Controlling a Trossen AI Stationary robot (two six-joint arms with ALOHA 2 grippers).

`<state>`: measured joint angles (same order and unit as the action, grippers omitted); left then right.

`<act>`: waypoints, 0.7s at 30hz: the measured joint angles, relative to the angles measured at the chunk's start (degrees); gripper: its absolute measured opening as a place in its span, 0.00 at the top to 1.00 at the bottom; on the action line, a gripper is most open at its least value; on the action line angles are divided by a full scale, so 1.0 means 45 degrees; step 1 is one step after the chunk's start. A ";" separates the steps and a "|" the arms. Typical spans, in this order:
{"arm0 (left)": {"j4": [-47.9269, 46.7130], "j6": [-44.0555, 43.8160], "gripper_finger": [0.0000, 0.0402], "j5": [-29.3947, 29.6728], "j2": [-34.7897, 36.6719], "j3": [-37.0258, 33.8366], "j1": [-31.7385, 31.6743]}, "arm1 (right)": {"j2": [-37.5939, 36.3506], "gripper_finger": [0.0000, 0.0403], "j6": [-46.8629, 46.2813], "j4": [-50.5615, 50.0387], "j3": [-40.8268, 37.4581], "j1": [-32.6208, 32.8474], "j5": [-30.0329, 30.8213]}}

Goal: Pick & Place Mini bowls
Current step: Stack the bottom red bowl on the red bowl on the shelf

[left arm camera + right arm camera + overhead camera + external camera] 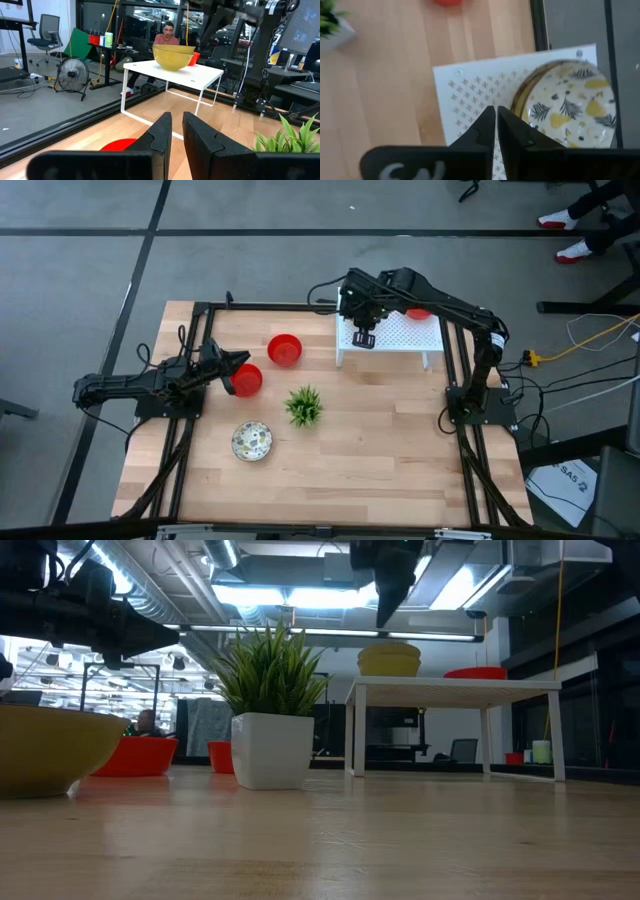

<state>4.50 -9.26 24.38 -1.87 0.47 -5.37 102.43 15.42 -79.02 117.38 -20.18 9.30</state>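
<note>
Taking the plant (304, 406) near the middle of the surface (380, 450) as my landmark, one bowl (251, 441) lies on the surface just off its near-left side, and two more bowls (247, 379) (285, 349) sit on the surface to its left and far-left, the nearer of them touching my left hand (232, 366). Beyond the plant, on its far-right side, stands a small rack (400, 337), well apart from it. On that rack rest two stacked bowls (568, 108) under my right hand (363, 338), with another bowl (418, 312) farther along the rack, away from the plant.
</note>
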 joint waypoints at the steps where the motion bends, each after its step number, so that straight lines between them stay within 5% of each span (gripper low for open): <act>1: -0.0001 0.0000 0.89 0.0000 0.0000 0.0000 0.0000 | 0.0000 0.94 0.0000 -0.0014 0.0140 0.0111 0.0000; 21: 0.0002 0.0000 0.89 -0.0003 0.0000 0.0000 0.0000 | 0.0000 0.96 -0.0809 0.0345 0.0523 0.2510 0.0019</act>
<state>4.51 -9.26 24.37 -1.87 0.47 -5.37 102.43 11.78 -77.47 119.73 -8.89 9.39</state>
